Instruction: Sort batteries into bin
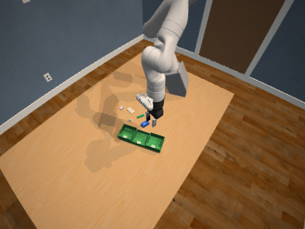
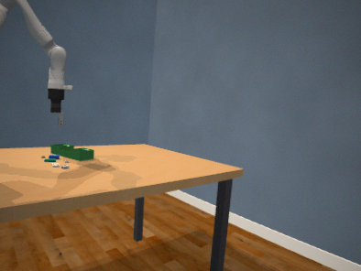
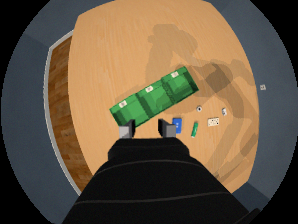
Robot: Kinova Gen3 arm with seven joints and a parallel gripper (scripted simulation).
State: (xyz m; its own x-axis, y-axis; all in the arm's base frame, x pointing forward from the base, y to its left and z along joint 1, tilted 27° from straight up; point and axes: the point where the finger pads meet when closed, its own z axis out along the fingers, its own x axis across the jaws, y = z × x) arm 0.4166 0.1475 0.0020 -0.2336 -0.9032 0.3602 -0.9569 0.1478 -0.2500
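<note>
A green three-part bin point(image 1: 141, 138) stands on the table; it also shows in the wrist view point(image 3: 154, 98) and in the exterior view point(image 2: 72, 151). My gripper point(image 1: 152, 122) hangs high above the table, over the things just behind the bin. Its fingers stand open with nothing between them. A blue block-shaped thing point(image 1: 145, 124) and a green stick-shaped thing point(image 1: 139, 115) lie on the table behind the bin. Both also show in the wrist view, the blue one point(image 3: 177, 123) beside the green one point(image 3: 194, 128). The bins' marks are too small to read.
Several small white and grey things point(image 1: 131, 110) lie farther behind the bin, also in the wrist view point(image 3: 213, 121). A grey box-shaped part point(image 1: 179, 80) sits at the arm's base. The table's right edge is well away from the bin.
</note>
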